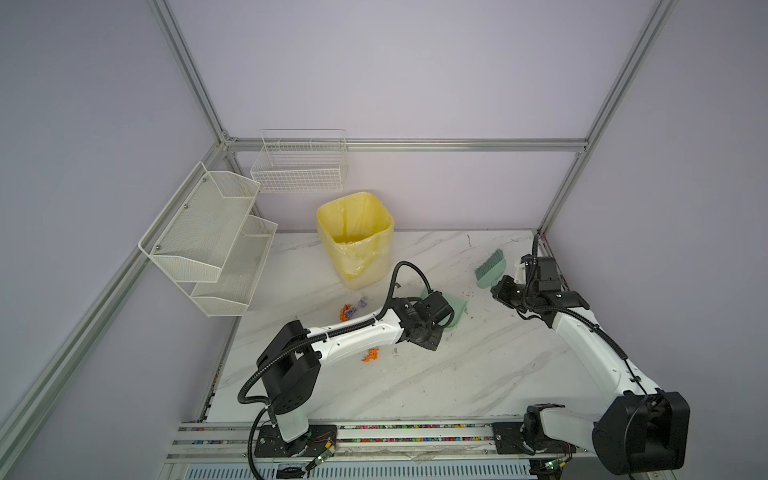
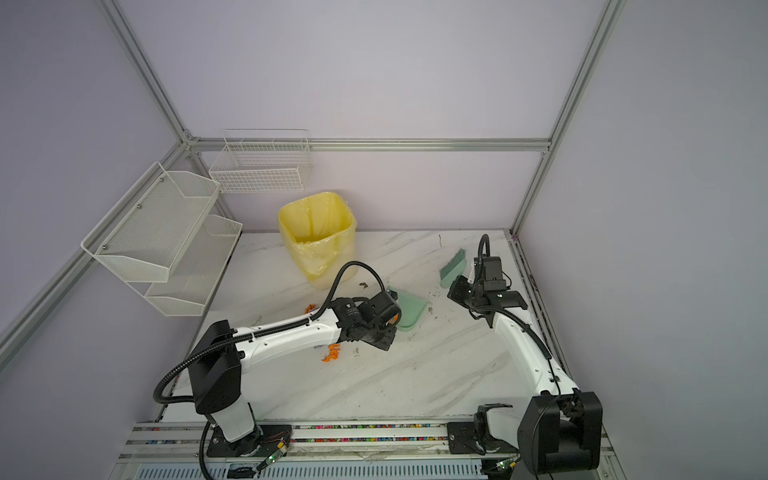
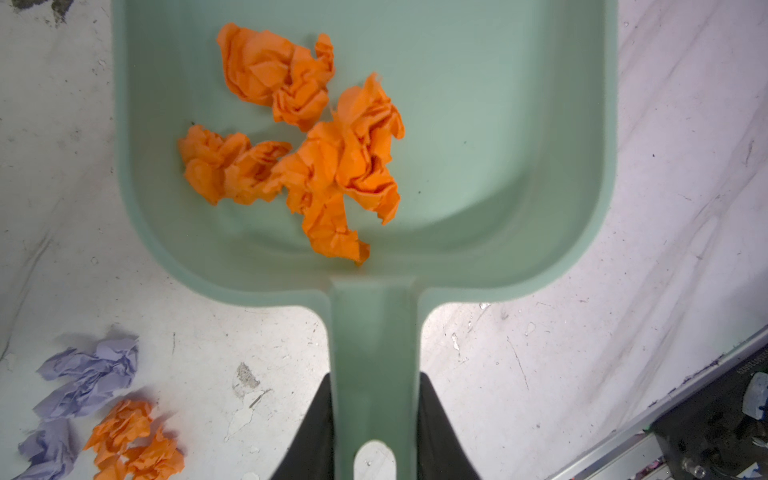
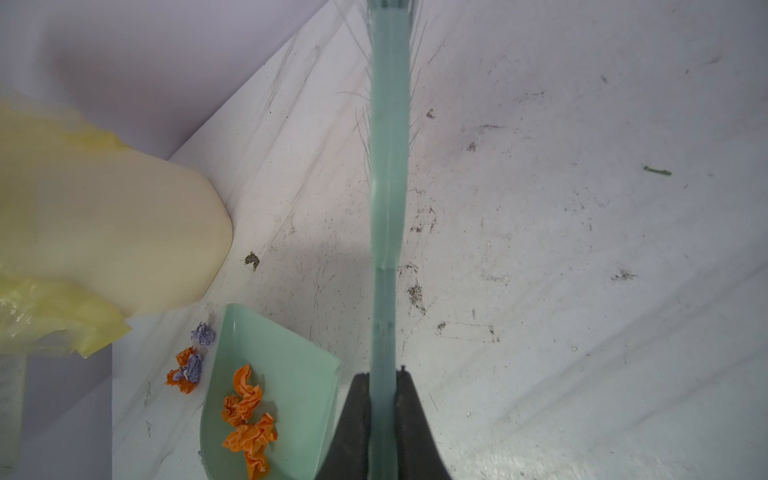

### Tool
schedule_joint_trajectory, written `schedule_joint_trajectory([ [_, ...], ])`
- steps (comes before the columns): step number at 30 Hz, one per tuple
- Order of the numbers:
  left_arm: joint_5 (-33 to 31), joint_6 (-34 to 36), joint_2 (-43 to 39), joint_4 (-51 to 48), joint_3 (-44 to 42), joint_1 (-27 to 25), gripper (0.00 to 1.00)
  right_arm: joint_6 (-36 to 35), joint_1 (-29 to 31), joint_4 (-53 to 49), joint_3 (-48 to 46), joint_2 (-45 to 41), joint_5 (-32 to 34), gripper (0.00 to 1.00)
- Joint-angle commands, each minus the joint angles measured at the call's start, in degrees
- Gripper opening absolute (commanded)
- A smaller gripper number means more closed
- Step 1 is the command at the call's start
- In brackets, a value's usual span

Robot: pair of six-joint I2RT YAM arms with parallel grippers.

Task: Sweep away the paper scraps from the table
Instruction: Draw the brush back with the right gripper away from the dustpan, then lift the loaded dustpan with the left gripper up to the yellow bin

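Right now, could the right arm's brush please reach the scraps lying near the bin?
Probably not directly: the dustpan and the left arm's wrist lie between the brush and those scraps.

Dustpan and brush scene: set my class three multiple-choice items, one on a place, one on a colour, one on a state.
1. Where does the bin stand?
A. at the far edge of the table, by the wall
B. under the right arm
C. on a wire shelf

2. What colour are the paper scraps inside the dustpan?
A. lilac only
B. orange only
C. both

3. What is the right gripper doing?
A. hanging open
B. shut on nothing
C. shut on the brush

Answers:
1 A: both top views show it at the back.
2 B: only orange wads lie inside, and the lilac scraps lie on the table beside it.
3 C: its fingers clamp the brush handle.
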Motion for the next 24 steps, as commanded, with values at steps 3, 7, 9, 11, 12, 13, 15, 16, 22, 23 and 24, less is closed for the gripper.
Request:
schedule_joint_trajectory([
  [3,1.1,-1.63,-4.22,-0.24,2.85,0.52,0.07,2.34,-0.03,6.5,-2.34,-0.18,-2.99,0.0],
  [7,3.21,-1.53,-5.9,-1.59,3.42,1.0,0.08,4.08,-0.03,8.34,-6.02,-1.99,-3.44,0.0],
  [9,3.68,-1.59,-6.74,-1.83,3.64,1.13,0.08,4.47,-0.03,8.47,-7.56,-3.14,-3.86,0.0],
  [11,4.21,-1.76,-7.59,-1.93,3.91,1.39,0.08,4.62,-0.03,8.56,-8.8,-4.28,-4.12,0.0],
  [12,4.53,-1.82,-8.14,-2.03,4.2,1.48,0.08,4.7,-0.03,8.34,-9.25,-4.79,-4.29,0.0],
  [13,4.76,-1.89,-8.61,-2.09,4.42,1.57,0.08,4.56,-0.03,7.9,-9.55,-5.19,-4.32,0.0],
  [15,4.6,-1.65,-9.3,-1.95,5.0,1.63,0.09,4.15,-0.03,6.89,-9.6,-5.63,-3.62,0.0],
  [16,4.42,-0.96,-9.6,-1.65,5.34,1.68,0.09,4.01,-0.03,6.64,-9.59,-5.74,-3.66,0.0],
  [22,4.97,1.02,-9.28,-2.04,9.57,2.91,0.09,1.59,-0.05,4.88,-8.24,-4.76,-5.19,0.0],
  [23,5.17,1.07,-9.28,-2.06,10.22,3.21,0.09,1.02,-0.03,4.49,-7.95,-4.64,-5.11,0.0],
  [24,5.47,1.09,-9.21,-2.19,11.04,3.65,0.09,0.63,-0.03,4.18,-7.75,-4.74,-5.11,0.0],
])
